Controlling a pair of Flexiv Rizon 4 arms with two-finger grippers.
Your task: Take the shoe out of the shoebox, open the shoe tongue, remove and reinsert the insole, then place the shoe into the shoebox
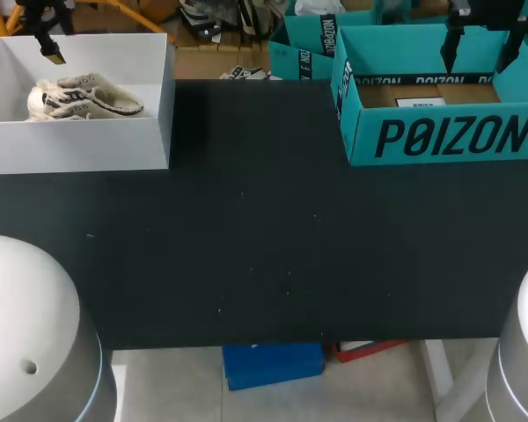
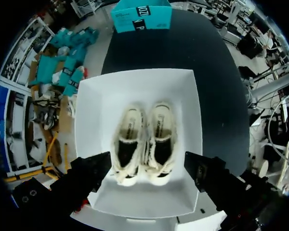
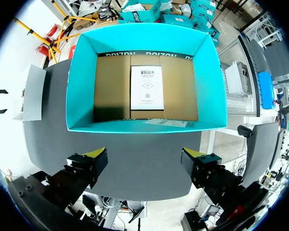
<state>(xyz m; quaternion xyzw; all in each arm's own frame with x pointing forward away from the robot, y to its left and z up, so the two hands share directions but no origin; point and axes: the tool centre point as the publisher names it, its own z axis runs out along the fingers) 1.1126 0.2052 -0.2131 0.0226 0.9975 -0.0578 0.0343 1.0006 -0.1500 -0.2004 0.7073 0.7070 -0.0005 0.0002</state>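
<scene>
Your left gripper [image 2: 147, 168], fingers apart, hangs over the shoes [image 2: 144, 139] in the white shoebox [image 2: 89, 144], spanning their width; toes point sideways.

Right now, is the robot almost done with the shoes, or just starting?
Just starting. Nothing looks done: both shoes lie side by side in the white box. In hand: the left gripper hangs open above them, holding nothing; the right gripper is open over the teal box. Still to do: lifting a shoe out, tongue, insole, and boxing it.
</scene>
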